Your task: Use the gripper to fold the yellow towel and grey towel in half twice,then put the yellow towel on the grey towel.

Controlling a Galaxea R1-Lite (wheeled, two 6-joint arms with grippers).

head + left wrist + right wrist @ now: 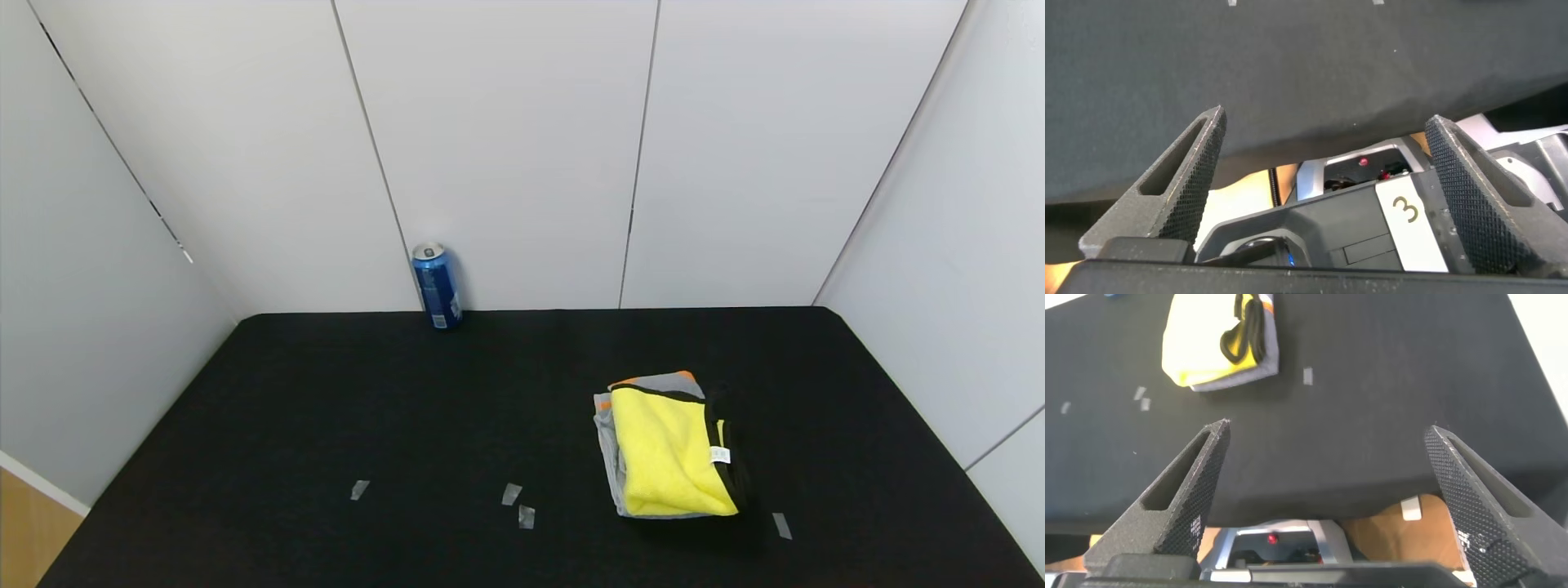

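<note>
Grey towel [651, 382] largely covered by the yellow towel [668, 453], only margins exposed; white tag [719, 455] print illegible; neither end effector appears in the head view.

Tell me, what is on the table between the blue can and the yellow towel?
Nothing. In the head view, only bare black table lies between the blue can and the yellow towel, which sits on the grey towel.

Head cam is looking down over the whole black table [326, 408] toward its far edge. Both wrist cams are sitting high by the near edge; right wrist & head cams are sharing the towel stack [1221, 339].
</note>
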